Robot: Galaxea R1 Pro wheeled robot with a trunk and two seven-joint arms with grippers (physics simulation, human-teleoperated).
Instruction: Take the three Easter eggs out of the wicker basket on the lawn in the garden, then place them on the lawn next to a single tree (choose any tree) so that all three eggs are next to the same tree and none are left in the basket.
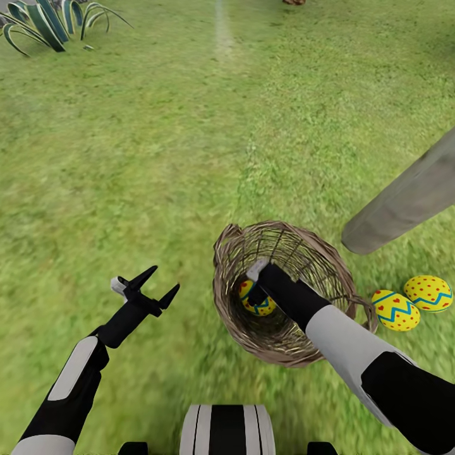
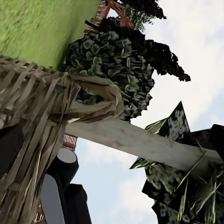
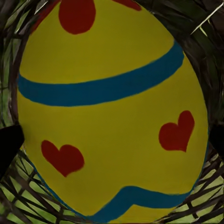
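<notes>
Right jaws (image 1: 254, 292) are down inside the basket (image 1: 316, 265), right at the last egg (image 1: 258, 304). In the right wrist view the egg (image 3: 109, 112) sits between two dark finger tips at either side; can't tell whether they're clamped on it or just straddling it. Left jaws (image 1: 155, 285) are spread and empty, hanging over the lawn (image 1: 158, 158) beside the basket's left side, well clear of it.

Outward: basket sits on the grass near the bottom of the head view, rim loop (image 2: 100, 95) visible in the left wrist view too. Two eggs (image 1: 395, 310) (image 1: 429, 292) lie on the lawn just right of the basket, touching or nearly touching each other, close to the foot of the pale tree trunk (image 1: 404, 202). Trunk (image 2: 140, 142) and leaves also show in the left wrist view.

Status, my read: two of three placed by the tree, one left in the basket. Remaining: secure grip, lift out, set it beside the other two.
</notes>
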